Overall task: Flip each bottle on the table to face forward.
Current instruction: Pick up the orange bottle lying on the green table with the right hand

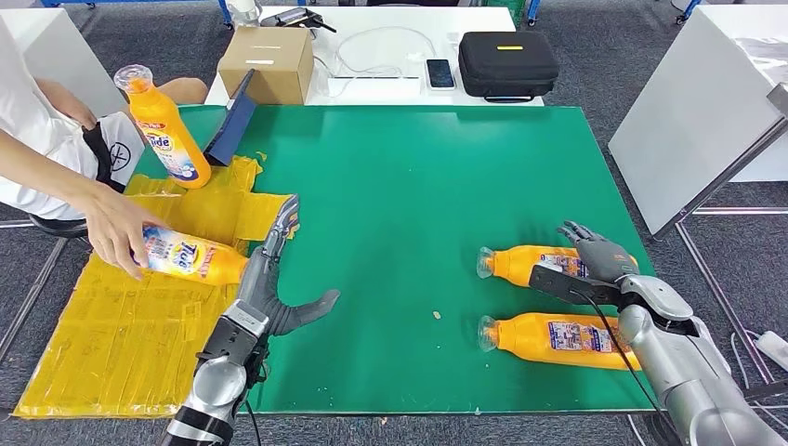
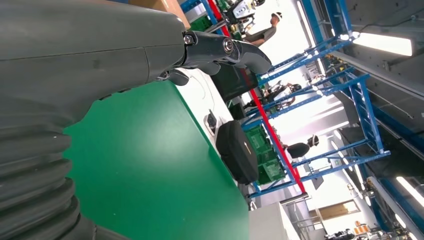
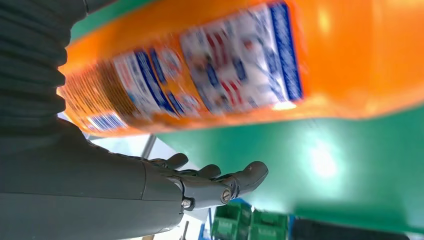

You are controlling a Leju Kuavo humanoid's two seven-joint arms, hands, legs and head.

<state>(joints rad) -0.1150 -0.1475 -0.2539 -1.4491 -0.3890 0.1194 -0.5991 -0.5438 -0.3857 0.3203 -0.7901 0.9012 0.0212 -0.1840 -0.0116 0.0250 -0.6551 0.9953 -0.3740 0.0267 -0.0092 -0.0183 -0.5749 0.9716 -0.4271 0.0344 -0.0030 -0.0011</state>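
Looking at the right side, two orange bottles lie with long axes running left-right, caps left: the far bottle and the near bottle. The right hand hovers open over the far one's base end (clearly the closer arm). The left hand is open, empty, beside a person's bottle.

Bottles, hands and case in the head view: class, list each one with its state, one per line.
Upright bottle: standing.
Held bottle: lying, a person's hand on it.
Far right bottle: lying.
Near right bottle: lying.
Left hand: open.
Right hand: open.
Black case: closed.
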